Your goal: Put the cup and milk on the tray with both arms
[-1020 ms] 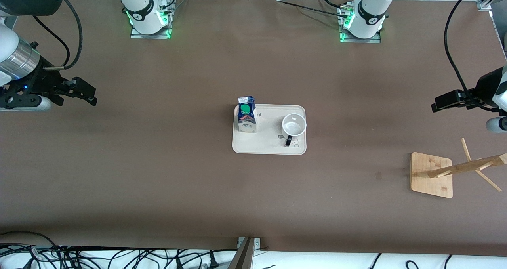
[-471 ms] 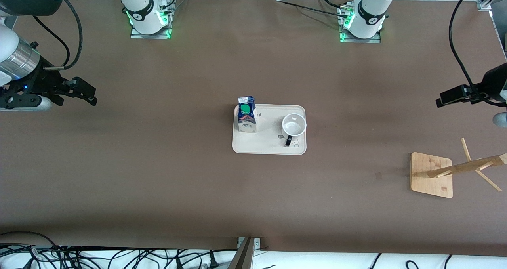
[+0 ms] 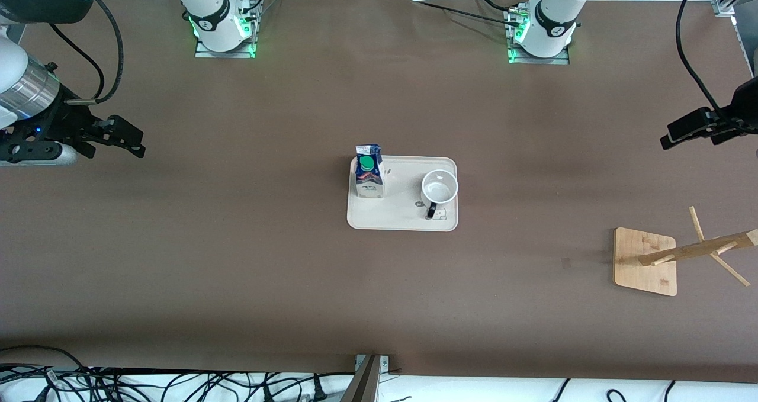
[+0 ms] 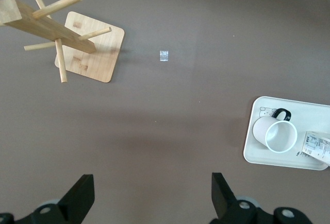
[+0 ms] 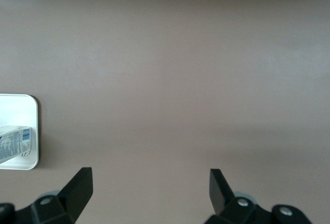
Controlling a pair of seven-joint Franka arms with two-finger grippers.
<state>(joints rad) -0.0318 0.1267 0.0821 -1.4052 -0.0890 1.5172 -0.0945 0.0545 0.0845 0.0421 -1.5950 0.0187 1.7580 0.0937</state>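
Note:
The cream tray (image 3: 402, 218) lies mid-table. The milk (image 3: 369, 177) stands upright on the tray's end toward the right arm. The cup (image 3: 439, 187) stands upright on the tray's other end, its handle toward the front camera. My left gripper (image 3: 666, 140) is open and empty, up over bare table near the left arm's end. Its wrist view shows its open gripper (image 4: 153, 193), the tray (image 4: 255, 152), the cup (image 4: 278, 134) and the milk (image 4: 317, 147). My right gripper (image 3: 133, 144) is open and empty over bare table at the right arm's end; its wrist view shows its open gripper (image 5: 149, 188), the tray's corner (image 5: 20, 105) and the milk (image 5: 15, 141).
A wooden peg rack on a square base (image 3: 642, 263) stands near the left arm's end, nearer the front camera than the tray; it also shows in the left wrist view (image 4: 90, 54). A small scrap of tape (image 4: 164, 55) lies beside it. Cables hang off the table's front edge.
My left gripper has drawn back toward the left arm's end of the table, open and empty. The right arm, the tray, the cup and the milk have not moved.

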